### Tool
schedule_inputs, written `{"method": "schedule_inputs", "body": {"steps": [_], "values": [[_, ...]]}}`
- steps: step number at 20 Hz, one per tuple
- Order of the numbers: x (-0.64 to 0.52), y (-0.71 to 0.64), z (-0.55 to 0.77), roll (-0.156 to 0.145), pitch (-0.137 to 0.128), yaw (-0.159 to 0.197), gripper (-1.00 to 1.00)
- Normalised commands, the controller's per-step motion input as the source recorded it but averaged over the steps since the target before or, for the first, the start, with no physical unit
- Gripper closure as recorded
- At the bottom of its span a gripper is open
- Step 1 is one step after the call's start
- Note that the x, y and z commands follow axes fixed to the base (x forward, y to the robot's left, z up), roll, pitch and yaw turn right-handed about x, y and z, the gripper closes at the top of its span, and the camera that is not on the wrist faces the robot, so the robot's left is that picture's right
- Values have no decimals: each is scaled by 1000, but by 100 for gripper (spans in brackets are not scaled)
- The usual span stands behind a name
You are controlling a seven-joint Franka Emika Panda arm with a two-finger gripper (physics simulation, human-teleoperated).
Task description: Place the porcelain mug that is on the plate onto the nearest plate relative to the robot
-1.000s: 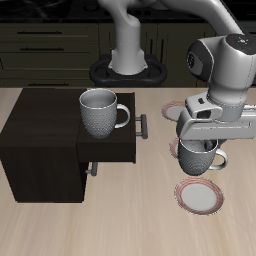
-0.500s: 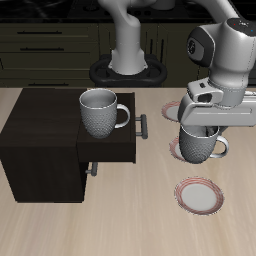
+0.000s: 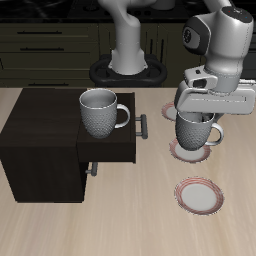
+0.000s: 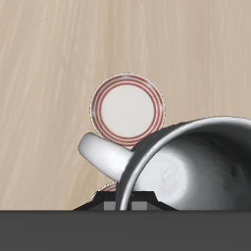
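Gripper (image 3: pixel 199 112) is clamped on the porcelain mug (image 3: pixel 195 131), fingers on the rim, handle sticking out toward the side away from the dark cabinet (image 3: pixel 60 140). Mug looks lifted: it hangs over the middle plate (image 3: pixel 178 152), and I can't tell for sure whether its base clears that plate, but the wrist view shows the mug (image 4: pixel 186 157) well above the table (image 4: pixel 59 69), w/ a bare plate (image 4: pixel 128 108) below and beyond it.

Using the mug as landmark: one plate right under it, another plate (image 3: pixel 200 195) nearer the table's front edge, third plate (image 3: pixel 172 106) farther back toward the robot base, mostly hidden behind the gripper body. A second dimpled mug (image 3: pixel 100 112) sits in the cabinet's open drawer, well apart, not the one in play.

Step in hand, as I read it: carry phase, pick looks done, mug off its start plate or nearly so. Target = the plate closest to the base, i.e. the one farther back.

Next move calls for: keep the grip closed, get enough height to clear plate rims, translate back toward the base, centre the mug over that rear plate, lower gently, then release. Watch the handle swinging and the mug tilting in the fingers.
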Motion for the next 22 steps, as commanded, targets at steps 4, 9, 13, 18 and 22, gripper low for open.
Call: {"method": "schedule_inputs", "body": {"steps": [4, 9, 13, 18, 22], "values": [[-141, -58, 0, 6, -36, 19, 100], [-191, -49, -66, -4, -9, -15, 100], [-360, -63, 71, -1, -40, 29, 100], [-279, -85, -57, -10, 53, -11, 100], [-311, 2, 66, 8, -30, -26, 100]]}}
